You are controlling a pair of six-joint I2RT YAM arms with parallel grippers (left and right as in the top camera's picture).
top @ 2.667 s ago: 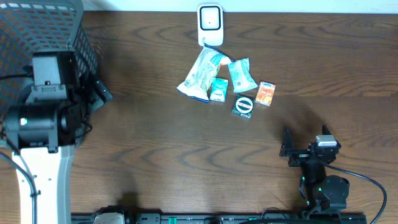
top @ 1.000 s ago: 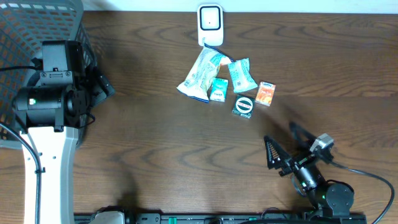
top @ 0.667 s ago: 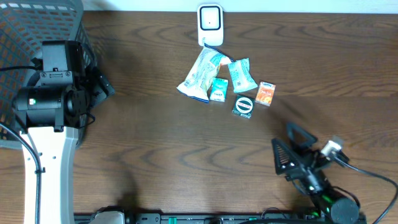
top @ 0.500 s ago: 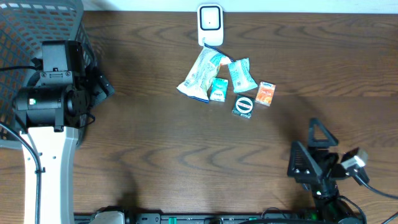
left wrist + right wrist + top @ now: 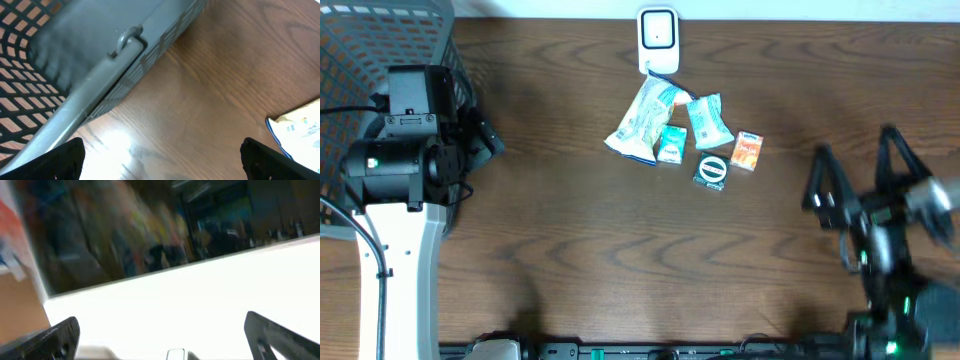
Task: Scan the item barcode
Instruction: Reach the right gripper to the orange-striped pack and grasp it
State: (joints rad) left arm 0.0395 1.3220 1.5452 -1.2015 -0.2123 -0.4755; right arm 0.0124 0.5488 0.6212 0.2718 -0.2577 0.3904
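Observation:
Several small packaged items lie in a cluster at the table's far centre: a long pale snack bag [image 5: 642,120], a teal bag [image 5: 708,120], a small teal packet [image 5: 671,145], an orange packet [image 5: 747,150] and a dark box with a white ring [image 5: 710,172]. A white scanner [image 5: 658,35] stands just behind them. My right gripper [image 5: 857,170] is raised high to their right, blurred, open and empty; its wrist view [image 5: 165,340] shows a bright white area with a dark, blurred background above it. My left gripper [image 5: 482,140] hangs open and empty beside the basket, far left of the items.
A grey mesh basket [image 5: 380,60] fills the far left corner, its rim [image 5: 100,75] close above the left fingers [image 5: 65,160]. One corner of a pale packet [image 5: 300,127] shows at the left wrist view's right edge.
The right arm has swung up from the table's front edge, rising and moving right and farther back, jaws still wide. The left arm has stayed put over the last second.

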